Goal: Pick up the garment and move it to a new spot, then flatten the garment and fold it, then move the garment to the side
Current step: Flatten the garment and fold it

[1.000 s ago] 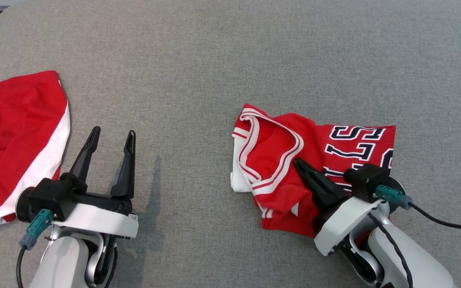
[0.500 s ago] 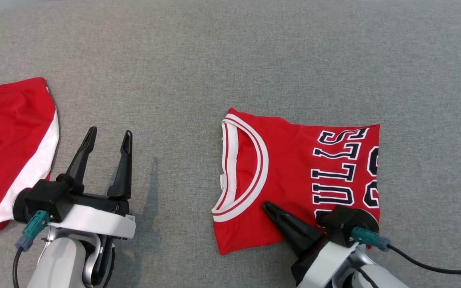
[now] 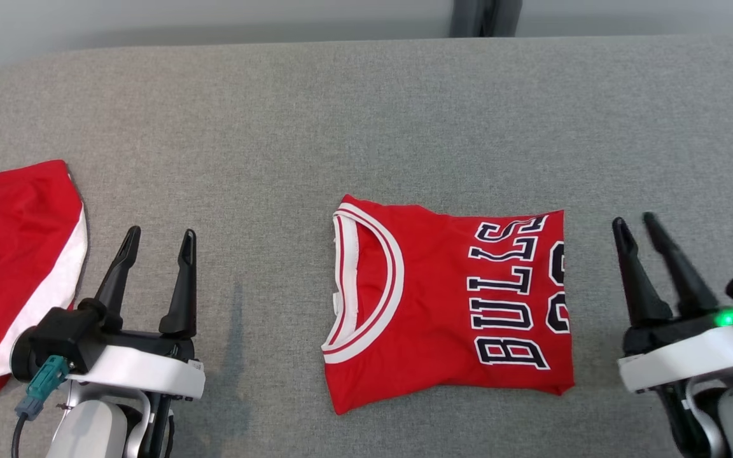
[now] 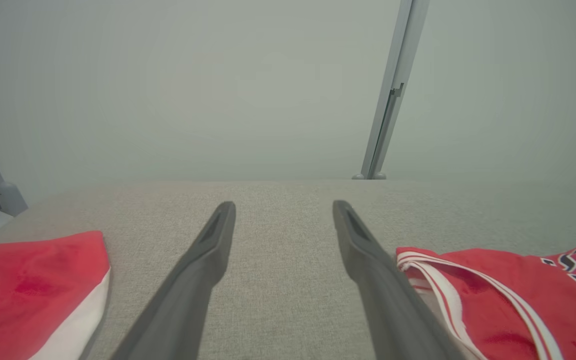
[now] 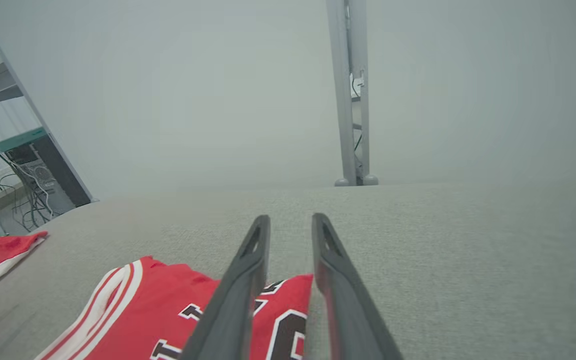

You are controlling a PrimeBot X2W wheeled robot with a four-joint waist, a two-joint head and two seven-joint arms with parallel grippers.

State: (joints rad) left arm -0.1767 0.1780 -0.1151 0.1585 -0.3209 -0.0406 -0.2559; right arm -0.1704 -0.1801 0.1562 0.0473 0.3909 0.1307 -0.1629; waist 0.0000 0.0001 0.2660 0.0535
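Pointing up the head view from its lower right corner, the right tool has its two dark fingers parted by only a narrow gap and grips nothing; the right wrist view shows grey cloth surface through that gap. The red jersey lies just to this tool's left on the grey worktop, apart from it, with a strip of bare fabric between the jersey's right edge and the fingers. It is folded into a flat, roughly square shape. The white-trimmed neckline is at its left side, and the dark "BULLS" lettering runs sideways near its right side. The numerals beside the lettering are cut off at the right-hand fold, so they cannot be read. In the right wrist view the tool's own fingers cover part of the print, and the jersey runs off the bottom edge. Farther left, well apart from the jersey, the left tool stands wide open and empty above bare worktop. Beyond it a red and white cloth lies at the worktop's left end. The frame cuts it off and the left arm's wrist partly covers it, so what kind of piece it is cannot be told. A grey post rises behind the far edge, against a hazy backdrop.
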